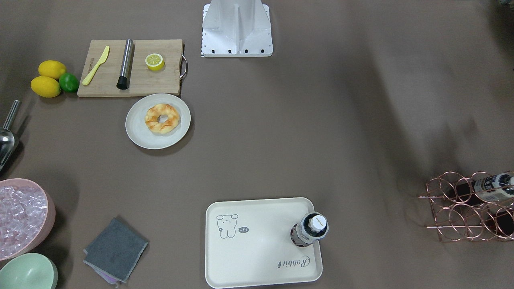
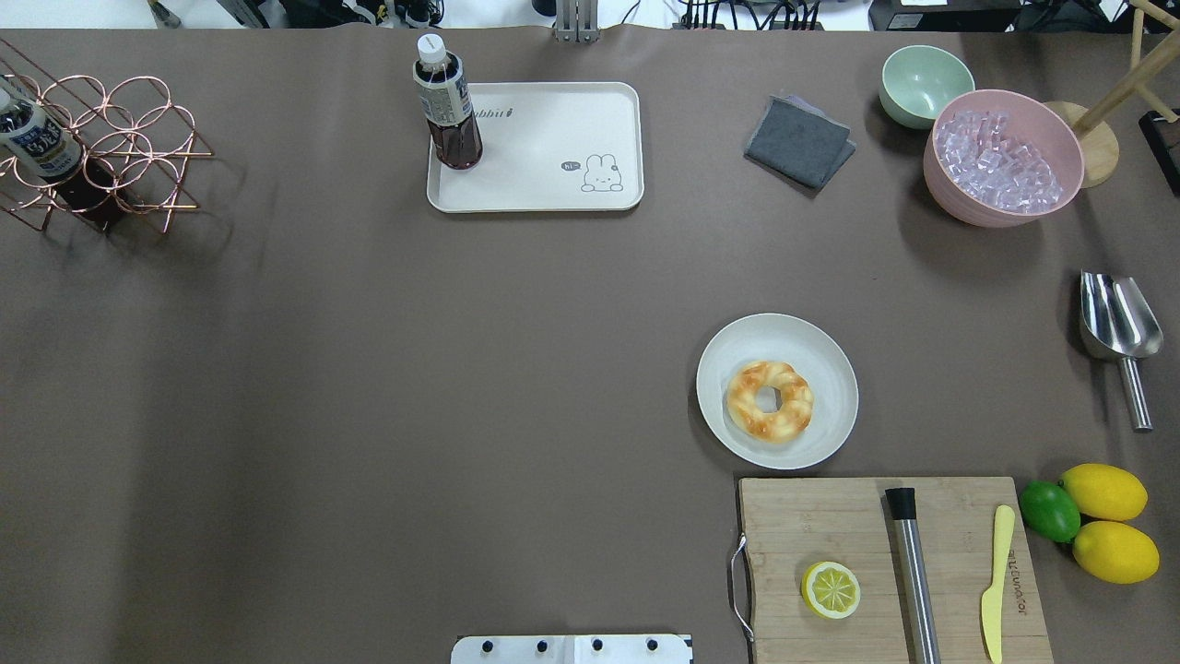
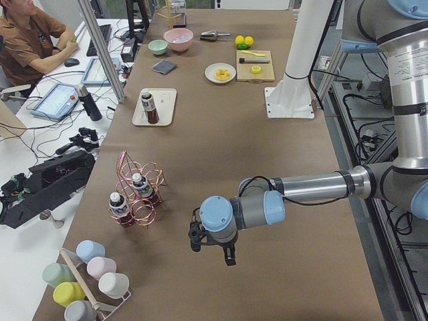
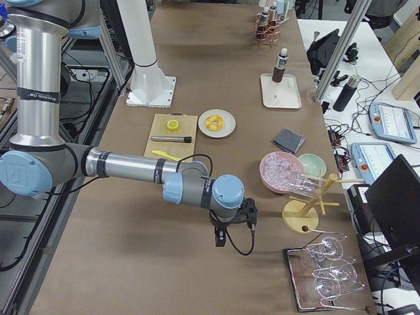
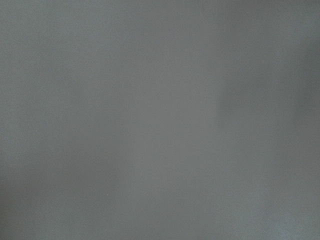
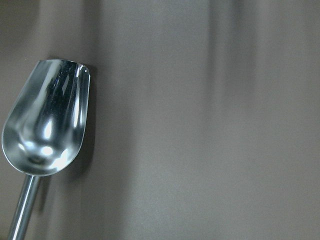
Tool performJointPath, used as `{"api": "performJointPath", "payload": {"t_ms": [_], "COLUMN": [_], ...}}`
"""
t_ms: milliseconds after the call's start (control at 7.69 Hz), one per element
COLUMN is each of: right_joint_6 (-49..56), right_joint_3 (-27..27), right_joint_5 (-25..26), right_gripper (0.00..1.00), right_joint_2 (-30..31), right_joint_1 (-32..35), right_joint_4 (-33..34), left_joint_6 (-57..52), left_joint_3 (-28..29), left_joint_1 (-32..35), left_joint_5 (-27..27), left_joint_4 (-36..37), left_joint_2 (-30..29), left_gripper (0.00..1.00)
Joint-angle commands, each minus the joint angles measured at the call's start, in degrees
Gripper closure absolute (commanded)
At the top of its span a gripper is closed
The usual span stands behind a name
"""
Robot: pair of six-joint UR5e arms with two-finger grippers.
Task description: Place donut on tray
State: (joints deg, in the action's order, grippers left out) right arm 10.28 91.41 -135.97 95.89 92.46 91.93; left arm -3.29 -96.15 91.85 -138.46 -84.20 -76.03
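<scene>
The golden-yellow donut (image 2: 770, 400) with orange-brown patches lies on a round off-white plate (image 2: 820, 350) right of the table's middle; it also shows in the front view (image 1: 162, 118). The cream tray (image 2: 544, 175) with the rabbit drawing sits at the far side, also seen in the front view (image 1: 257, 261). A dark drink bottle (image 2: 447, 106) stands upright on the tray's left end. My left gripper (image 3: 210, 253) shows only in the exterior left view, far from the tray, and my right gripper (image 4: 230, 230) only in the exterior right view. I cannot tell whether either is open or shut.
A wooden cutting board (image 2: 830, 526) holds a halved lemon (image 2: 831, 589), a steel rod and a yellow knife. Two lemons and a lime (image 2: 1049, 510), a metal scoop (image 2: 1117, 325), a pink bowl of ice (image 2: 1003, 157), a green bowl, a grey cloth (image 2: 798, 140) and a copper bottle rack (image 2: 101, 152) stand around.
</scene>
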Motion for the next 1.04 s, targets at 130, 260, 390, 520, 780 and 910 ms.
{"api": "performJointPath", "payload": {"t_ms": [130, 260, 390, 520, 780, 910], "right_joint_6": [-0.8, -2.3, -8.9, -13.5, -28.6, -36.4], "right_joint_3": [0.3, 1.2, 4.1, 7.5, 14.8, 16.5], "right_joint_5": [-0.2, -1.0, -1.8, -1.8, -1.8, -1.5], "right_gripper": [0.00, 0.00, 0.00, 0.00, 0.00, 0.00], "right_joint_2": [-0.2, -0.2, -0.3, -0.3, -1.2, -4.1], "right_joint_1": [-0.1, -0.4, -3.1, -5.4, -13.5, -17.3], "right_joint_4": [0.0, 0.0, 0.0, 0.0, -0.1, -0.1], "left_joint_6": [0.0, 0.0, 0.0, 0.0, 0.0, 0.0], "left_joint_3": [0.1, 0.0, 0.0, -0.1, 0.0, 0.3], "left_joint_1": [0.0, 0.0, 0.0, 0.0, -0.1, -0.1], "left_joint_5": [0.0, -0.1, -0.1, -0.1, -0.1, -0.1], "left_joint_4": [0.1, -0.1, -0.1, -0.1, 0.0, -0.2], "left_joint_2": [0.1, 1.0, 1.1, 1.4, 1.4, 1.3], "left_gripper": [0.02, 0.02, 0.02, 0.02, 0.02, 0.02]}}
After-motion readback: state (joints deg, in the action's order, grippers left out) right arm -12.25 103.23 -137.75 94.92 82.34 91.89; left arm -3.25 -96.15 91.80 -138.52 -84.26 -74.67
